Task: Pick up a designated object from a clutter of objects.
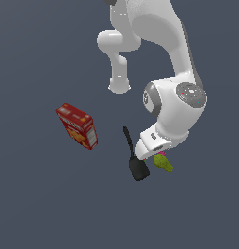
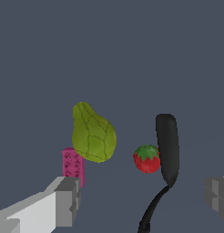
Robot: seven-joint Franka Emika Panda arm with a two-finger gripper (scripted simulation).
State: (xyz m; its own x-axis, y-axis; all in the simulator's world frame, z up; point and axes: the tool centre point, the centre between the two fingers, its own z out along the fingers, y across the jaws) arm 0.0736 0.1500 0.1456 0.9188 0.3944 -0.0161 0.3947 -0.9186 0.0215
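Note:
The yellow-green lumpy pear-like object [image 2: 93, 135] lies on the grey floor, next to a small pink block [image 2: 73, 166]. In the exterior view the pear [image 1: 163, 163] shows just past the arm's hand, with a sliver of pink [image 1: 162, 153] above it. A small red strawberry [image 2: 147, 159] lies between the pear and the black spatula [image 2: 166, 150]. The spatula [image 1: 135, 158] lies by the hand in the exterior view. The red cracker box [image 1: 77, 126] stands apart at the exterior view's left. My gripper [image 2: 141, 198] is open and empty above these objects; its fingers [image 2: 67, 200] are spread wide.
The white arm [image 1: 177, 104] and its base [image 1: 120, 85] rise at the back of the exterior view. The floor [image 1: 53, 204] is a plain dark grey surface.

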